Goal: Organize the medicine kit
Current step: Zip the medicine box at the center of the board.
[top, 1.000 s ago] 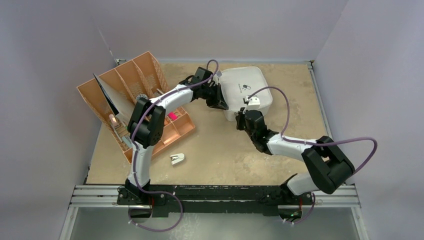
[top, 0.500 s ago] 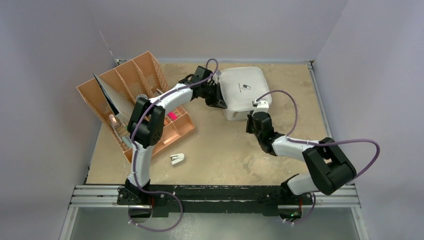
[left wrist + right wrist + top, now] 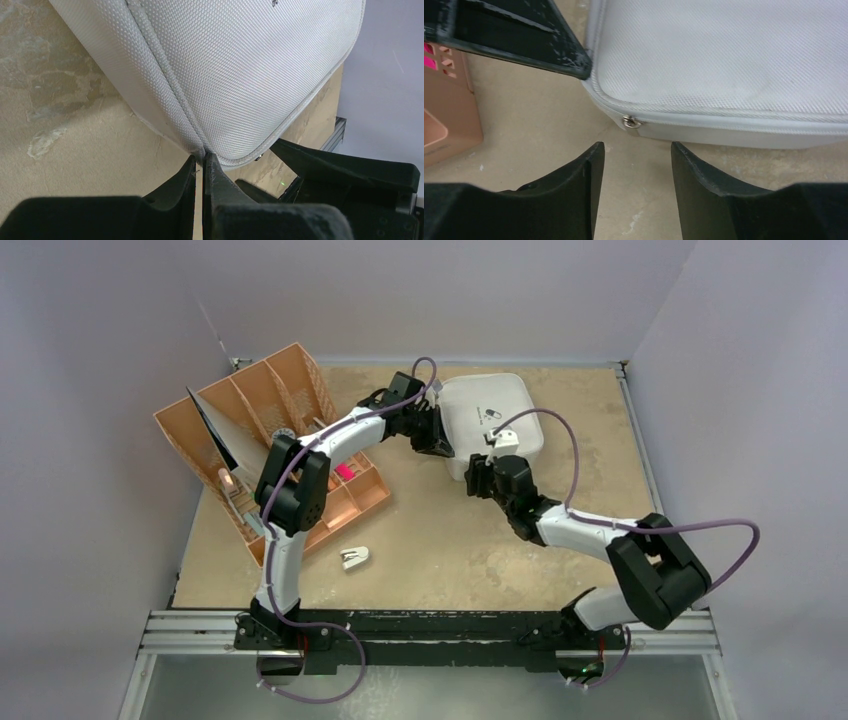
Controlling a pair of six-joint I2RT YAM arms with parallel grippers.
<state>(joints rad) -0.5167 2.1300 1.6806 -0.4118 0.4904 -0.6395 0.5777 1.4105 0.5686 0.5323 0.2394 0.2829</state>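
The light grey medicine kit (image 3: 495, 415) lies closed at the back of the table, its textured shell (image 3: 240, 70) filling the left wrist view. My left gripper (image 3: 441, 445) is at its front-left corner, shut on the kit's raised zip seam (image 3: 201, 157). My right gripper (image 3: 478, 473) stands open just in front of that same corner, with nothing between its fingers (image 3: 636, 146). A small metal zip slider (image 3: 628, 121) sits on the seam a little beyond the right fingertips. The left gripper's black finger (image 3: 524, 40) shows at the upper left of the right wrist view.
Tan-orange divided organizer trays (image 3: 265, 435) stand at the left with a pink item (image 3: 345, 472) inside; one corner (image 3: 444, 115) lies close to my right gripper. A small white object (image 3: 354, 558) lies on the table near the front. Walls enclose the back and sides.
My right gripper, shut before, has swung from the kit's front edge back left to the front-left corner and opened. The left arm and the kit have not moved.
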